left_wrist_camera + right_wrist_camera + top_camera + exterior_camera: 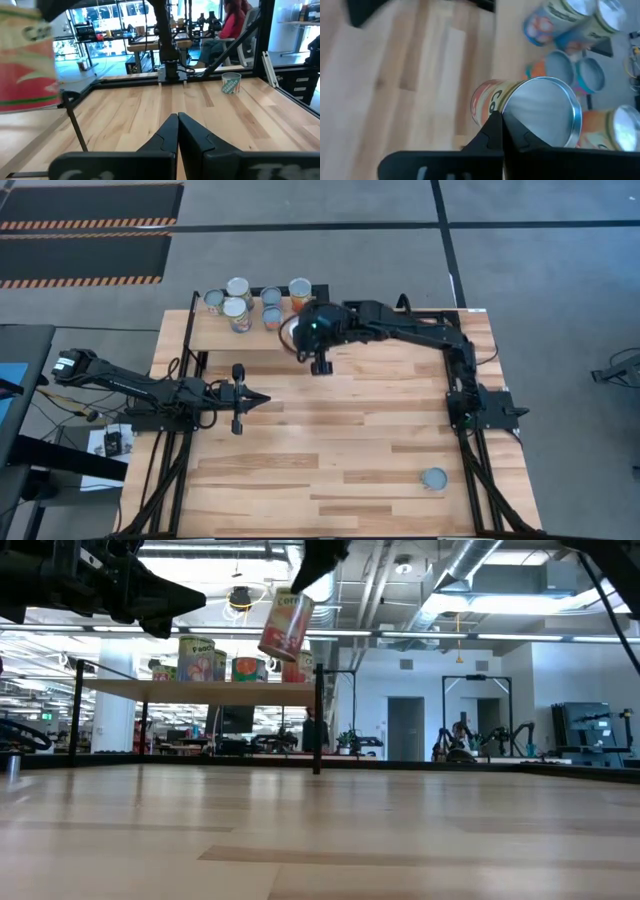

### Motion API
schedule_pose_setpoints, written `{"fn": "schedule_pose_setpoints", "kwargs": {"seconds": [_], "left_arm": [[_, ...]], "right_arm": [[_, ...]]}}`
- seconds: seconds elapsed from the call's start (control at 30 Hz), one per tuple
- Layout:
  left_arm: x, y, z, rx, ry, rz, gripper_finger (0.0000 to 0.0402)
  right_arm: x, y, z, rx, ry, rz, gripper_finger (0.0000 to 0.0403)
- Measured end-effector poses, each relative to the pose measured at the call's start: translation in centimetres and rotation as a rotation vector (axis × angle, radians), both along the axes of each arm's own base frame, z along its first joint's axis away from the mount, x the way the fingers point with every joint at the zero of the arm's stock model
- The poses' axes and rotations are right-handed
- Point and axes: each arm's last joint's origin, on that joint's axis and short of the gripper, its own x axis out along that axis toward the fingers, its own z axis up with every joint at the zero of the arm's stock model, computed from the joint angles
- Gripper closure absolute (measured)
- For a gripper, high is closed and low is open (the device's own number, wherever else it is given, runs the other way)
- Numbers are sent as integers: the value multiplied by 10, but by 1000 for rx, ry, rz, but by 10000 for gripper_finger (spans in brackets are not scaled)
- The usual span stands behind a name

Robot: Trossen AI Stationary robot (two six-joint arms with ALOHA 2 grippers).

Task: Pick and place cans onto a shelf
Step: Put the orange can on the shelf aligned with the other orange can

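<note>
While the right gripper (pixel 312 568) hangs at the top centre of the low view, a tilted can (pixel 285 625) sits just under it, up off the table; its label is cream and red with lettering starting "Co", rest unreadable. In the right wrist view that gripper's fingers are pressed together against the rim of the can's shiny silver top (pixel 544 112), so it looks pinched at the rim, though the grip itself is hard to make out. Behind it in the low view, more cans (pixel 200 658) stand on the shelf (pixel 200 691), a pale wood platform; one reads roughly "Pea...", others are orange-red and bluish, text too small. From above, the shelf cans cluster at upper centre-left of the frame, silver tops up. One lone can (pixel 433 479) stands on the planked table (pixel 330 440) at lower right, grey-blue top; the left wrist view shows a greenish label on it, unreadable. Left gripper (pixel 262 399) is at left-centre of the high view, fingers closed, holding nothing.
</note>
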Motion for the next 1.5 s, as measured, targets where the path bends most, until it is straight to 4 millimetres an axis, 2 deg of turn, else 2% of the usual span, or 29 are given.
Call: {"fn": "schedule_pose_setpoints", "kwargs": {"seconds": [0.17,0.4,0.63,0.9,1.2,1.37,1.5], "left_arm": [[0,0,0,1,0,1,401],[0,0,0,1,0,2,401],[0,0,0,0,0,2,401],[0,0,0,0,0,2,401],[0,0,0,-1,-1,2,401],[0,0,0,-3,0,2,401],[0,0,0,-4,0,2,401]], "right_arm": [[-2,-20,-1,-38,10,-5,399],[-4,-36,-1,-69,15,-9,398],[-3,-48,-14,-83,43,-8,397],[-5,-59,-16,-81,45,-29,397],[-6,-63,-17,-71,45,-11,386],[-4,-65,-28,-67,70,-7,385],[-4,-65,-29,-67,69,-10,380]]}}
